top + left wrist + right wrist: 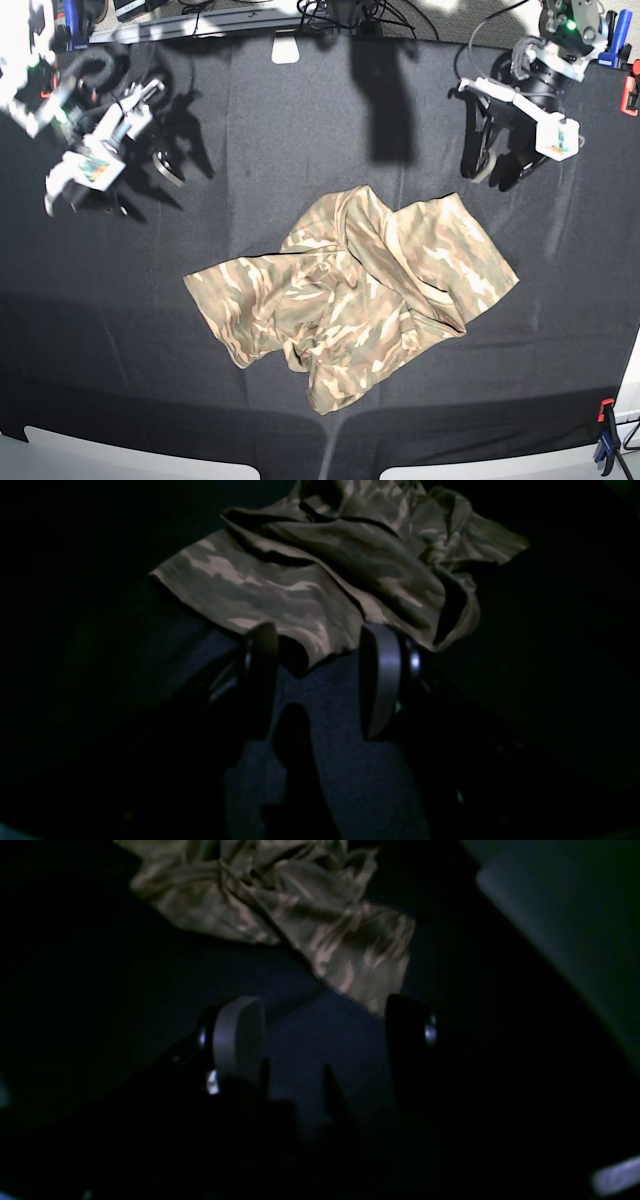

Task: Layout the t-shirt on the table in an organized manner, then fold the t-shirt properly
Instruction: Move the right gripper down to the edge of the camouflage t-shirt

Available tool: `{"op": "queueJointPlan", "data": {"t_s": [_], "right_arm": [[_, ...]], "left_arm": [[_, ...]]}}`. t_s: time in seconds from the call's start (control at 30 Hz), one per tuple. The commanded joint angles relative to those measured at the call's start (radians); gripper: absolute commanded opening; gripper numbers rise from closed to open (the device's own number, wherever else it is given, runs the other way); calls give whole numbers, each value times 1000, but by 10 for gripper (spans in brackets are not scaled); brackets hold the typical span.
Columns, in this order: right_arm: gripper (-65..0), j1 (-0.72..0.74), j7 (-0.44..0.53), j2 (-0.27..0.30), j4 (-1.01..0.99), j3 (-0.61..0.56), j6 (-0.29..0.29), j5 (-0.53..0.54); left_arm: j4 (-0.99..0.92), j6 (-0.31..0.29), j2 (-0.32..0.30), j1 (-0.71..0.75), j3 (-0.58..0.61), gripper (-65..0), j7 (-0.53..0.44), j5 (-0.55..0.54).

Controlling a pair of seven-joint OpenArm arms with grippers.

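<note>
T-shirt [350,300] lay crumpled mid-table, soft camouflage cloth in tan, olive and brown, bunched in folds with one sleeve splayed. Left gripper [492,165] hung above the matte black table [250,130], jaws spread, empty. Right gripper [85,198] likewise parted, clear of the fabric.

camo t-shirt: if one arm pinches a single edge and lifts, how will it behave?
The t-shirt lies crumpled in soft overlapping folds, so it is probably floppy and would drape and hang rather than hold shape. Layers are bunched together, so a pinch may well catch more than one. On the table, covered in matte cloth, a push would likely wrinkle it rather than slide it whole.
</note>
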Motion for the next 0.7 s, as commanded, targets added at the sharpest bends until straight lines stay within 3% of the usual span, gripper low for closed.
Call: {"op": "queueJointPlan", "data": {"t_s": [0.0, 0.07, 0.13, 0.23, 0.3, 0.57, 0.67], "right_arm": [[-280, 32, 29, 16, 15, 2, -8, -11], [-282, 83, 29, 16, 13, -18, -9, -70], [-325, 136, 28, 16, 1, -63, -9, -121], [-401, 214, 21, 16, -35, -171, -24, -178], [-415, 272, 22, 16, -77, -262, -48, -225], [-416, 543, 21, 10, -335, -625, -176, -416], [-416, 629, 21, -30, -437, -703, -181, -438]], "left_arm": [[15, -6, -3, 1, -3, -400, -24, -20], [15, -6, -3, 1, -3, -400, -24, -20], [15, -6, -3, 1, -3, -400, -24, -20], [15, -6, -3, 1, -3, -400, -23, -20], [15, -6, -3, 1, -3, -400, -23, -20], [15, -6, -3, 1, -3, -400, -23, -20], [15, -6, -3, 1, -3, -400, -23, -20]]}}
